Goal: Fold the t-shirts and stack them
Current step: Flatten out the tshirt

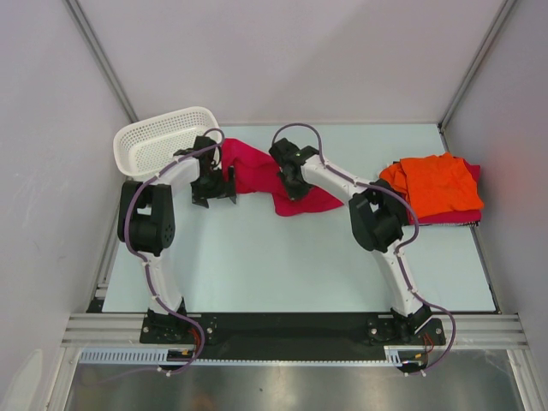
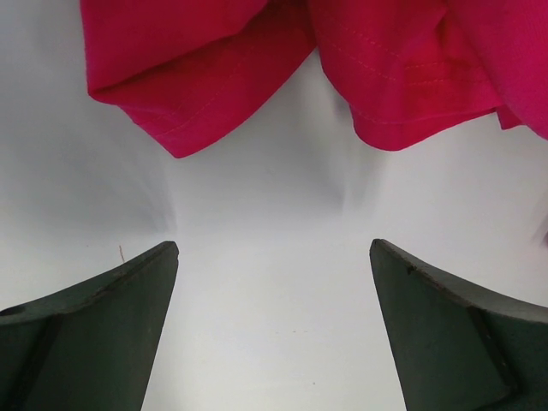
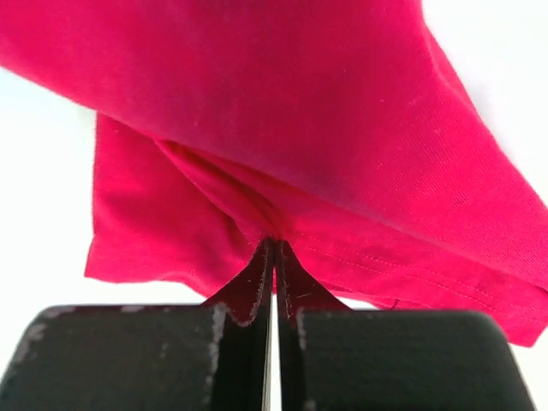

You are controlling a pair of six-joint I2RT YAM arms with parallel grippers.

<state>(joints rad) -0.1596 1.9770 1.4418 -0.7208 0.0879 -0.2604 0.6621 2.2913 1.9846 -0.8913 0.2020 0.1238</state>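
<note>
The crumpled crimson t-shirt lies on the table's far half, its long axis running left to right (the right end slants nearer). The right gripper pinches its hem, fully closed on cloth; the left gripper gapes wide beside its left end.

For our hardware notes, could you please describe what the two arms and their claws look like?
Both the left arm and right arm have white tubular links joined by chunky black joint housings. A purplish-grey cable loops along each one. The left claw and right claw have dark, wedge-shaped fingers. No markings are legible.
</note>
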